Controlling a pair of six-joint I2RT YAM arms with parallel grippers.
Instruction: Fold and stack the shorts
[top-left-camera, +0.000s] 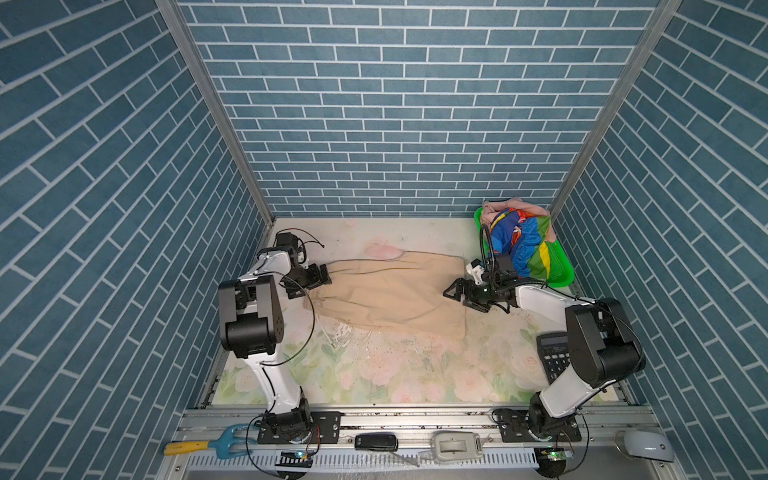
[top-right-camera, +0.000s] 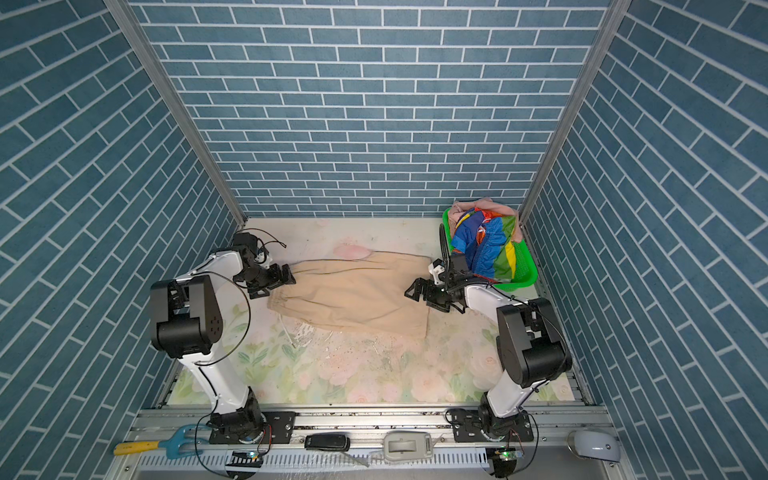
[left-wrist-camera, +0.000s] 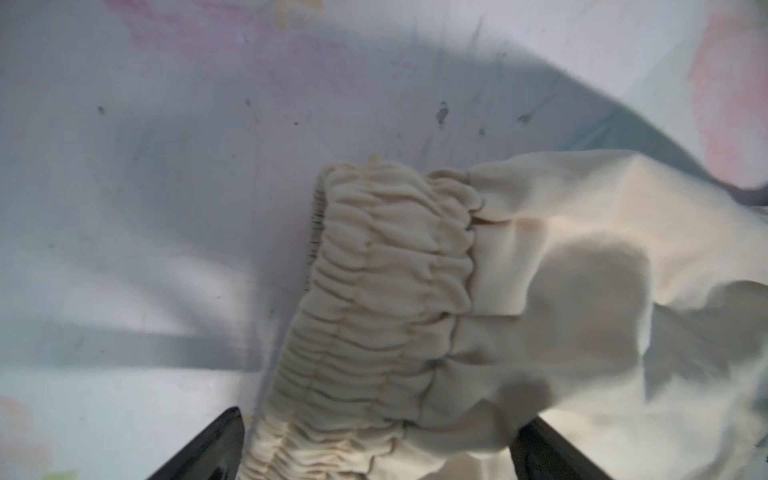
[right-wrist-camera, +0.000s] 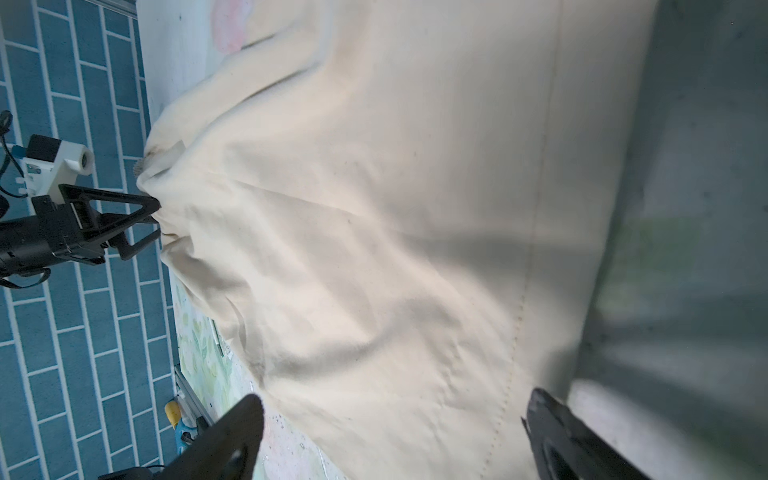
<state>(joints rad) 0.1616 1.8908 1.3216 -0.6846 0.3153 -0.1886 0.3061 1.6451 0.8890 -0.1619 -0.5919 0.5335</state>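
left gripper (top-left-camera: 314, 284) and right gripper (top-left-camera: 457, 297) wide open over beige shorts (top-left-camera: 390, 293)

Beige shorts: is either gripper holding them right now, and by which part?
Nothing is held. The left gripper straddles the waistband of the beige shorts with open jaws; the right gripper is open over the leg hem.

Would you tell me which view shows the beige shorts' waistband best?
The left wrist view: the waistband is close, its gathers sharp. Both top views show it small; the right wrist view barely shows it.
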